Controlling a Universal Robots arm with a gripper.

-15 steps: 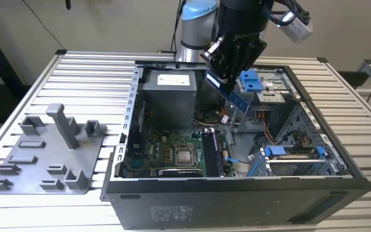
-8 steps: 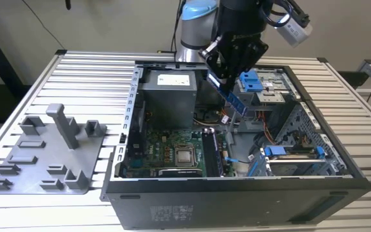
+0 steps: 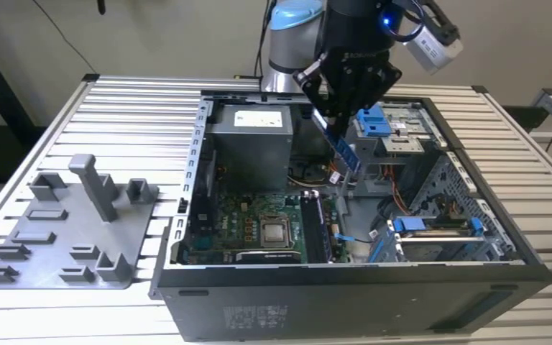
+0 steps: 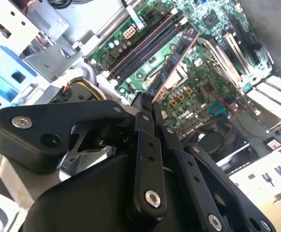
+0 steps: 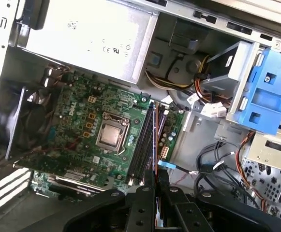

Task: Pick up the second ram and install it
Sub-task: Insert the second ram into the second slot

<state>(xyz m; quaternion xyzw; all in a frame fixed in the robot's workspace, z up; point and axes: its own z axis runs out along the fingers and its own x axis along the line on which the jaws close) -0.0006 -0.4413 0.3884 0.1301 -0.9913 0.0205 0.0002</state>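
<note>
Exterior view, left to right. The grey tray (image 3: 65, 230) sits on the worktop (image 3: 141, 108) well apart from the open case (image 3: 353, 302), so it should give you no trouble. Inside the case the motherboard (image 3: 242, 215) lies flat, with the memory slots (image 3: 316, 230) along its edge towards the exterior view's right. I cannot tell which slot is filled or whether the end latches stand open. A shut latch or an occupied slot would block the stick, and force there could crack the board. Above and behind the slots the gripper (image 3: 336, 115) has its fingers (image 4: 145, 145) closed on the second ram (image 3: 345, 151). They pinch it around its middle, and the stick hangs clear of the board, touching nothing below. In the second wrist view the stick (image 4: 176, 63) runs edge-on over the board, roughly along the slots but not plainly over one. In the exterior view it looks slanted, though whether that is real tilt I cannot say. Likely faults, as I judge them:
- With so narrow a hold, the stick could pivot or slip once its edge meets resistance.
- A sideways offset would land it on the slot wall.
- A reversed notch would jam it.

Just beside the stick on the exterior view's right are the blue drive caddy (image 3: 376, 122) and loose cables (image 5: 217, 164). Either could catch a finger.
</note>
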